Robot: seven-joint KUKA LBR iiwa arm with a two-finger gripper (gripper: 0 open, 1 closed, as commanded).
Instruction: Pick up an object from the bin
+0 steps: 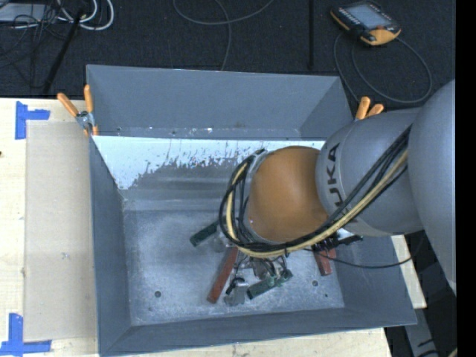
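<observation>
Where the arm's wrist dips over the lower middle of the frame, the end effector (249, 268) sits low above the floor of the bin, almost wholly covered from above by the rounded orange-brown cover (286, 192) on the wrist. Whether it is apart or together cannot be told, since the cover and the looped black and yellow cables (232, 203) beside it stand in the way, and nothing can be made out in its grasp.

Right under it lies a small heap of loose things. A brown-red stick (221, 280) slants from beneath the cover's lower left edge down toward the lower left, its upper end hidden by the wrist. Just to the right of the stick is a green flat piece (269, 280), tilted, with a few small dark and pale bits tangled about it that are too small to name. A dark green piece (202, 236) juts out to the left of the cover, a little above the stick and apart from it. On the other side, at the cover's lower right, a short reddish-brown piece (324, 262) stands out from under the arm, near a thin black cable.

Around the heap the grey bin (149, 274) has a speckled floor and sloping walls. The grey arm (394, 169) comes in from the right of the frame over the bin's right wall. Beyond the bin, at the upper right of the frame, an orange and grey handheld unit (366, 21) lies on a dark surface, its cord looping below it.
</observation>
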